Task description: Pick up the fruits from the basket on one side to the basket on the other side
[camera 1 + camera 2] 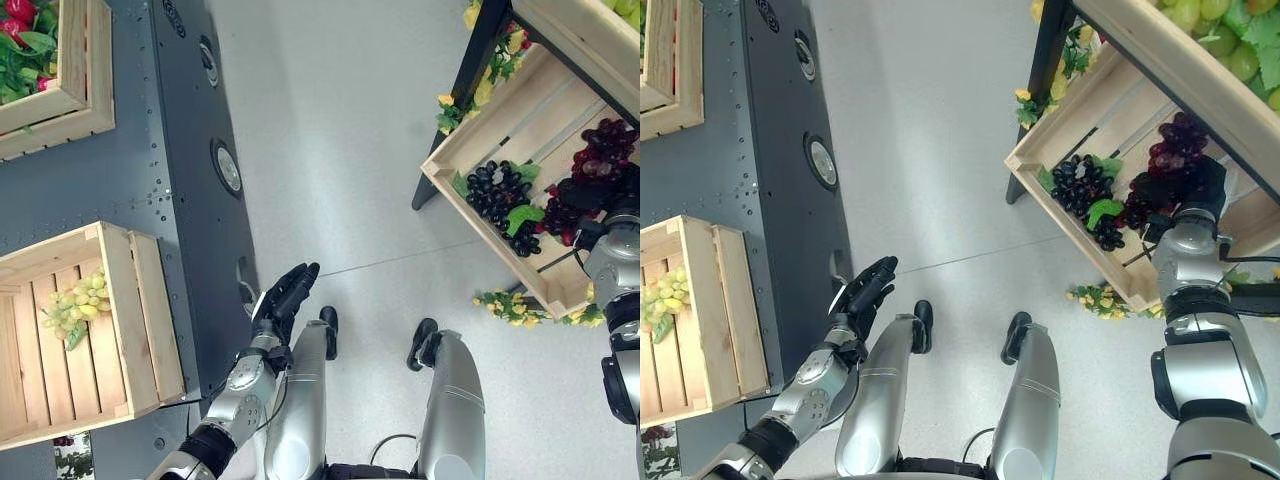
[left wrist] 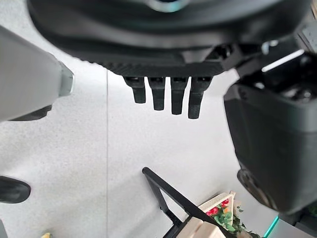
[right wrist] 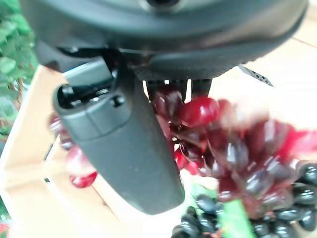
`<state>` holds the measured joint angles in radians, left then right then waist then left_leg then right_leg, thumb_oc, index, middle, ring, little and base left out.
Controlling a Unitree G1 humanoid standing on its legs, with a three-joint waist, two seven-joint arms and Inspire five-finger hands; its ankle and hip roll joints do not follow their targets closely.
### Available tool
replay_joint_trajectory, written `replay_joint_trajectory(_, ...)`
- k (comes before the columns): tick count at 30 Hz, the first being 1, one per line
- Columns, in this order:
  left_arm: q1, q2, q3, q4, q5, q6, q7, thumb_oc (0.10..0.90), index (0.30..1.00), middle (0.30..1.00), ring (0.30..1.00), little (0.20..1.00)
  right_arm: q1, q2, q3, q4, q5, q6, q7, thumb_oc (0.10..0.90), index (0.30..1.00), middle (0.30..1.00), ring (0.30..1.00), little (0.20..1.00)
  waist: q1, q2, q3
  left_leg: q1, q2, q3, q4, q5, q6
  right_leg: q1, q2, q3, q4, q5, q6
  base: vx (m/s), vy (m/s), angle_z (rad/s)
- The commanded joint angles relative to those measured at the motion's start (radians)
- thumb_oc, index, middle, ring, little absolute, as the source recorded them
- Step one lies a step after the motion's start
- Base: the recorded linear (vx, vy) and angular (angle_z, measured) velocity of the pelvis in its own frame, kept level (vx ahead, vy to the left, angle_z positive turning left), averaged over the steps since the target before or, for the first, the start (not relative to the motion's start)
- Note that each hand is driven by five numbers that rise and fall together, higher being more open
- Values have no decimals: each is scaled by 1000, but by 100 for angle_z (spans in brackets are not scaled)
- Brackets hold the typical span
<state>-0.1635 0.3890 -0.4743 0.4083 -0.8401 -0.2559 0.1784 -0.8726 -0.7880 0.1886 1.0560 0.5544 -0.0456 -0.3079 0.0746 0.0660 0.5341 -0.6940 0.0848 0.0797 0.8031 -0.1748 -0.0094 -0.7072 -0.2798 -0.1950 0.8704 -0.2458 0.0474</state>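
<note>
At far left a wooden crate (image 1: 120,330) holds one green grape bunch (image 1: 75,300). The left hand (image 1: 285,298) hangs over the floor beside it, fingers straight and relaxed, holding nothing. On the right, a slanted crate (image 1: 1070,120) holds a black grape bunch (image 1: 1080,185) and a red grape bunch (image 1: 1170,150) — the right hand (image 1: 1200,185) is in among the red grapes, thumb and fingers (image 3: 200,87) opening around them, berries pressed between.

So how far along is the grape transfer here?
One green grape bunch already lies in the left crate. The right hand is opening around the red grapes in the right crate. The black grapes remain. The left hand hangs open.
</note>
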Motion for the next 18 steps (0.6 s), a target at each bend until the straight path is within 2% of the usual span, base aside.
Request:
replay_joint_trajectory(1, 15, 43, -16, -124, -10, -71, -16, 800, 900, 900, 900, 900, -142, -179, 39, -11, -42, -29, 14, 800, 900, 900, 900, 900, 4, 4, -14, 70, -13, 47, 54, -134, 85, 96, 25, -38, 5, -6, -73, 0, 0, 0)
replay_joint_trajectory(13, 16, 45, -24, -131, -10, -75, -11, 800, 900, 900, 900, 900, -150, -176, 57, 22, -90, 37, -21, 800, 900, 900, 900, 900, 6, 4, -14, 80, -15, 47, 30, -133, 89, 97, 26, -37, -3, -4, -69, 0, 0, 0)
replay_joint_trajectory(18, 14, 40, -27, -135, -12, -72, -9, 800, 900, 900, 900, 900, -149, -162, 60, -3, -77, 9, -16, 800, 900, 900, 900, 900, 0, 5, -14, 94, -16, 48, 20, -133, 87, 107, 30, -34, -11, -7, -72, 0, 0, 0)
